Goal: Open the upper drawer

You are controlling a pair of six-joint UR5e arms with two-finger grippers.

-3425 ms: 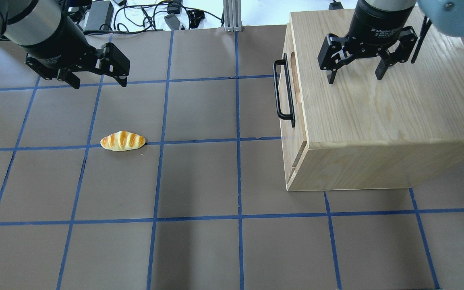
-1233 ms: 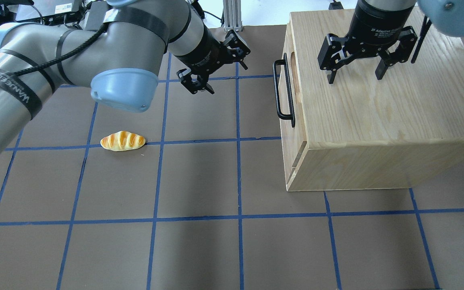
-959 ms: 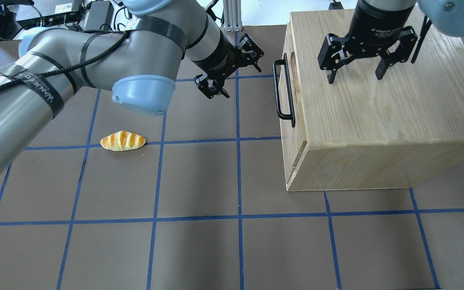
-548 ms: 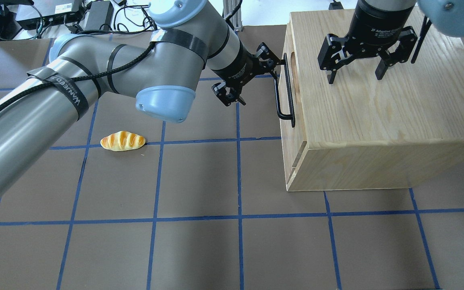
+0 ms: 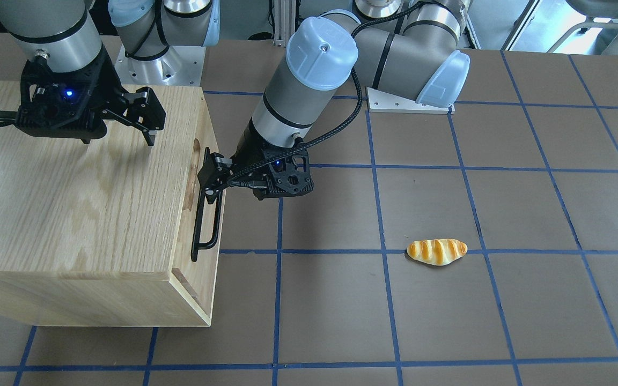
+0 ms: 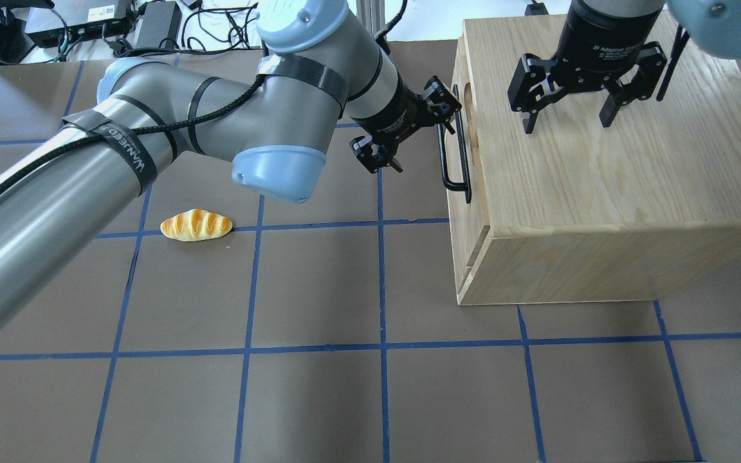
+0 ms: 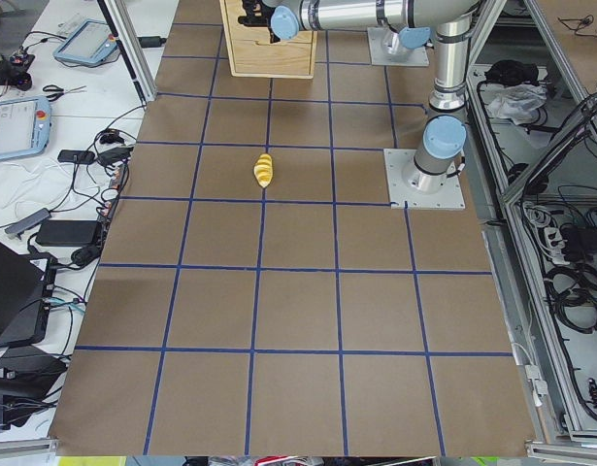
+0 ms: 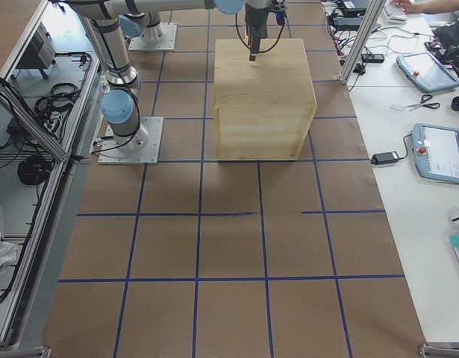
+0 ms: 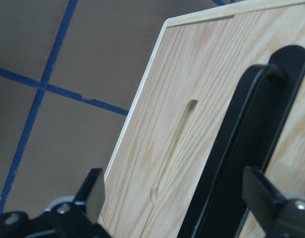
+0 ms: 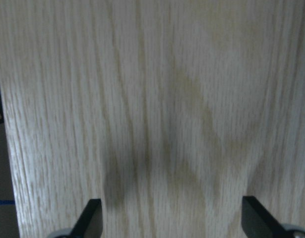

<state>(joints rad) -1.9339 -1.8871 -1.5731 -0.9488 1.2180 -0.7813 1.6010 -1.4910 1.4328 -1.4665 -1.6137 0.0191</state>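
The upper drawer [image 6: 478, 200] is closed in the front of the oak cabinet [image 6: 602, 180]. Its black bar handle [image 6: 454, 145] and oval notch [image 9: 174, 144] face the left arm. My left gripper [image 6: 423, 140] is open at the handle's far end. In the left wrist view [image 9: 177, 198] the bar [image 9: 231, 148] lies between the two fingers. In the front-facing view one left finger [image 5: 210, 177] is at the handle [image 5: 205, 225]. My right gripper [image 6: 567, 122] is open and empty just above the cabinet top [image 10: 174, 124].
A toy bread roll [image 6: 196, 225] lies on the brown mat to the left of the cabinet; it also shows in the front-facing view [image 5: 436, 251]. Blue tape lines grid the table. Cables and power bricks [image 6: 152, 26] lie past the far edge.
My left arm has swung from the far left across the table to the drawer front, and its open fingers now straddle the handle. The right gripper, drawer and bread roll have not moved.
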